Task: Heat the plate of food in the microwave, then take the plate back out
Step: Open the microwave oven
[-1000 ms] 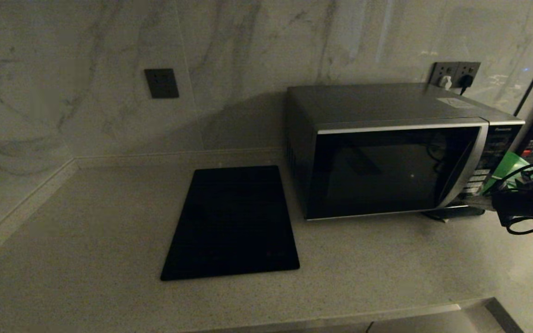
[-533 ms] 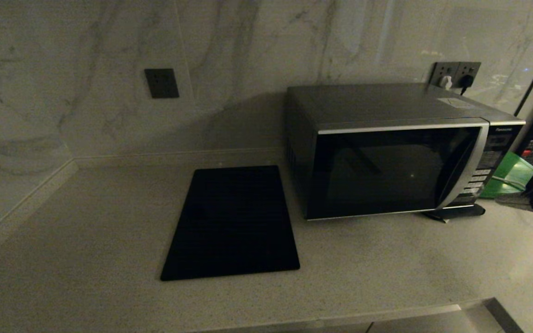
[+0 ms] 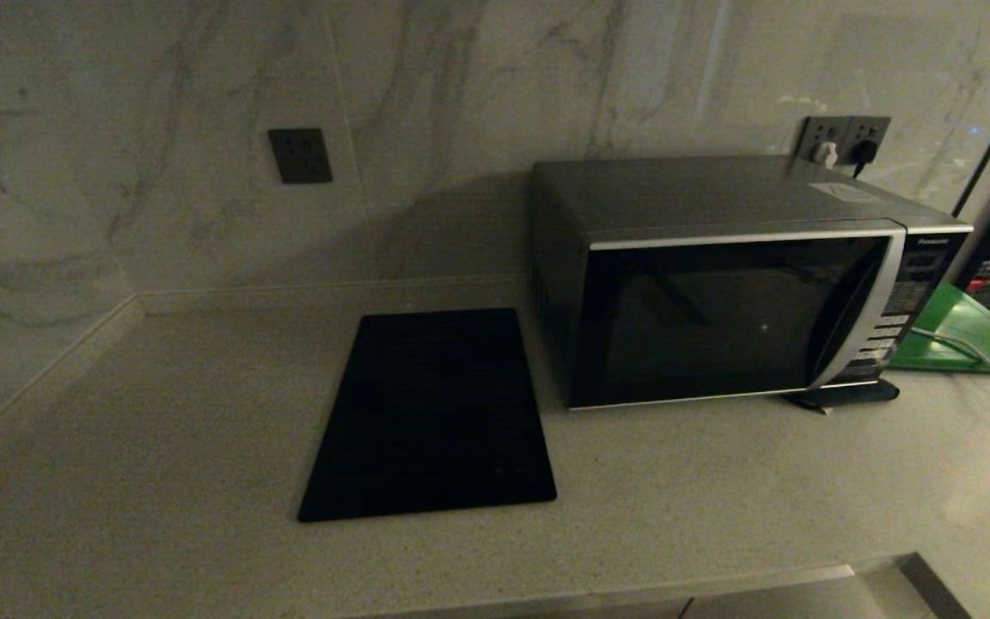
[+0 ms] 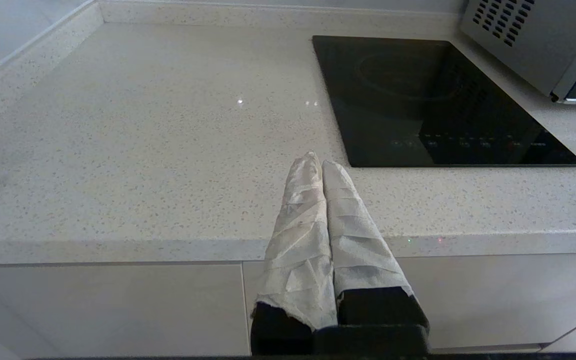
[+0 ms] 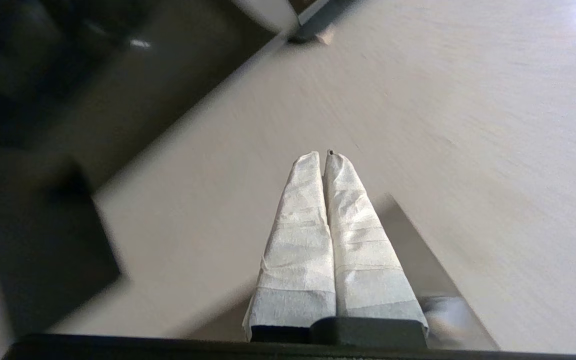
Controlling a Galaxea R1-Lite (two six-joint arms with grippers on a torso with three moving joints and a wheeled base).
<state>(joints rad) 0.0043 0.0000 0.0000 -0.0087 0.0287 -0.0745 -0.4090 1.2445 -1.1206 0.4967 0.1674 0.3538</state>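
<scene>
Microwave [image 3: 731, 284] shut at two o'clock on the tabletop [image 3: 160, 447]; plate of food nowhere in sight.
Both pincers pinched closed and empty: the left pincer [image 4: 316, 161] parked over the tabletop's front edge, near the black panel [image 4: 433, 100]; the right pincer [image 5: 322, 156] above bare tabletop. Doing this well likely means spreading the fingers before hooking the door's right edge.

You had one microwave [image 3: 723, 284], one flat black panel [image 3: 431, 417], one green board [image 3: 968, 340], two plugs in the wall socket [image 3: 843, 137], and two claws, left [image 4: 316, 162] and right [image 5: 320, 157].
</scene>
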